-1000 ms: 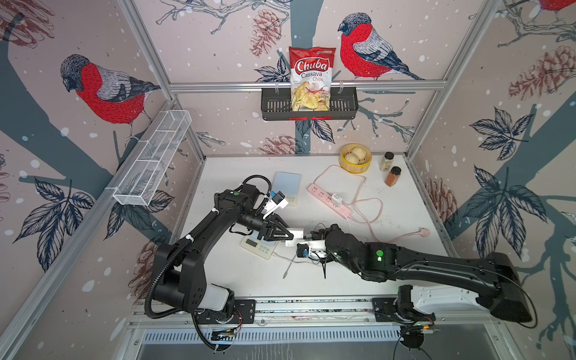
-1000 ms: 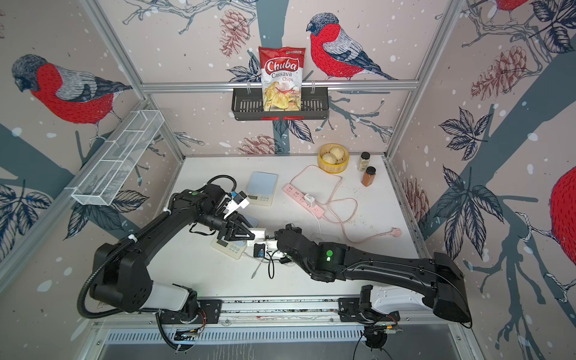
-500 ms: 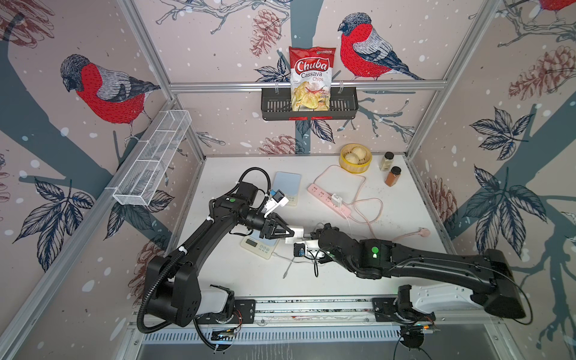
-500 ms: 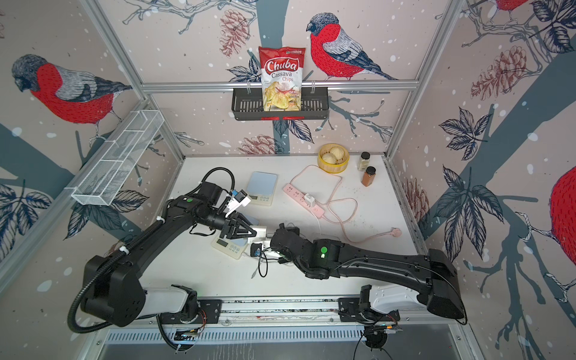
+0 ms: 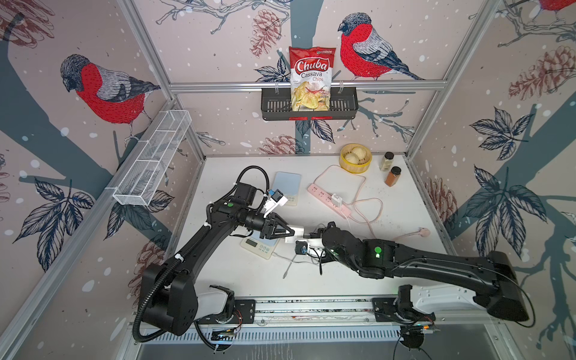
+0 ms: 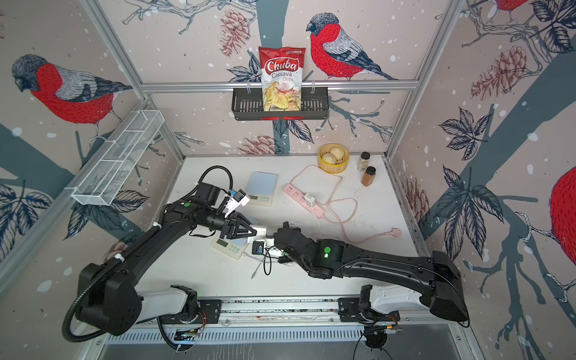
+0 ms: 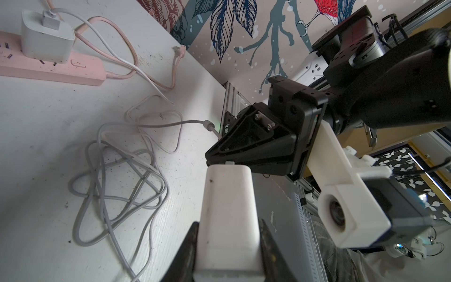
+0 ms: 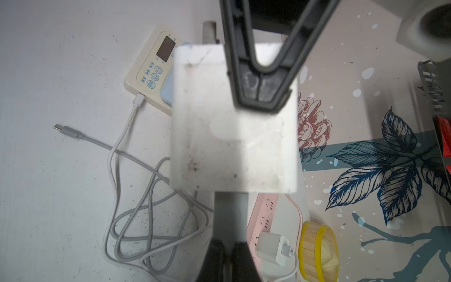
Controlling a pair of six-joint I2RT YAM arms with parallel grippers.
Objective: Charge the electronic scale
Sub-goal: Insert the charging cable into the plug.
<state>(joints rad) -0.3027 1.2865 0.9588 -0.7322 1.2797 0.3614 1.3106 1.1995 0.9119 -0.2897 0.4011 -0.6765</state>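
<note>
The electronic scale (image 5: 258,246) (image 6: 229,247), cream with a blue platform, lies at the front middle of the table. A white cable (image 8: 139,99) is plugged into its side. Just above the scale my left gripper (image 5: 293,232) (image 7: 228,224) is shut on a white charger block (image 7: 228,195) (image 8: 234,136). My right gripper (image 5: 307,235) (image 8: 229,243) is shut on a grey cable plug (image 8: 230,214) whose tip meets the block's end face. The cable's loops (image 7: 117,175) lie on the table below. A loose grey connector (image 8: 66,130) lies beside the scale.
A pink power strip (image 5: 330,199) with a white adapter (image 5: 336,199) and pink cord lies mid-table. A second scale (image 5: 286,188) sits behind my left arm. A bamboo steamer (image 5: 355,157) and two spice jars (image 5: 392,176) stand at the back right.
My left arm's elbow has swung toward the front left, and the right gripper has stayed at the end of the block. Both grips are unchanged.
</note>
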